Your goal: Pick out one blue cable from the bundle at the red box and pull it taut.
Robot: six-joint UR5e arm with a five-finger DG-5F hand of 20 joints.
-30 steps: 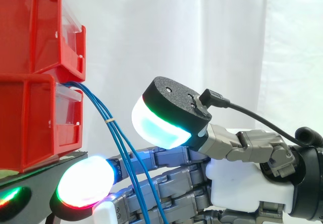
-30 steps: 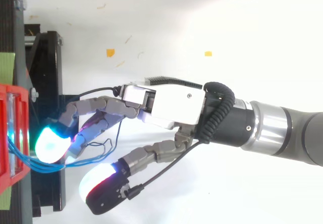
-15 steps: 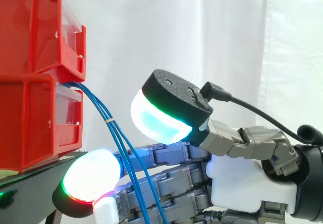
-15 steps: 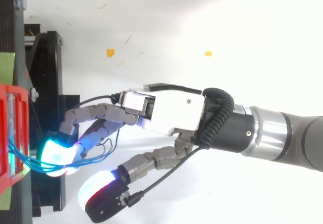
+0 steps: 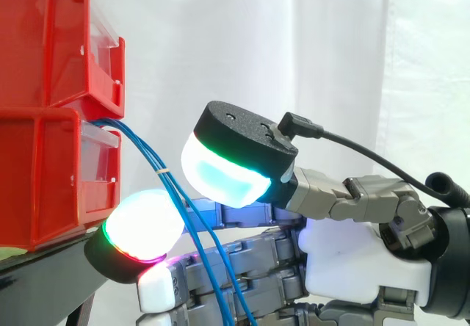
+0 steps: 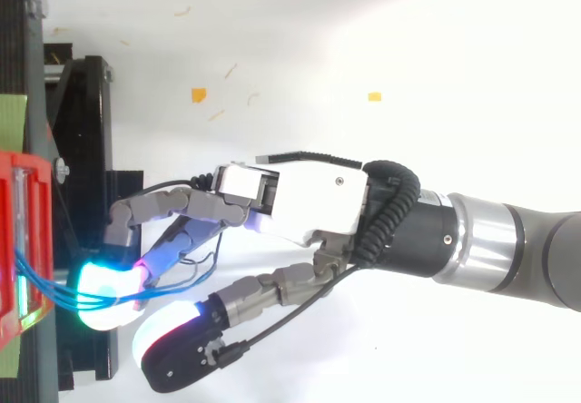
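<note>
- The robot's hand stood spread, thumb and fingers apart around the thin blue cables hanging just beside the red plastic box.
- Closing now risked pinching several strands, not one.

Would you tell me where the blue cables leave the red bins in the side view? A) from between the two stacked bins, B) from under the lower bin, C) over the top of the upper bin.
A: the blue cables come out at the seam where the upper bin rests on the lower bin, then hang down.
</note>
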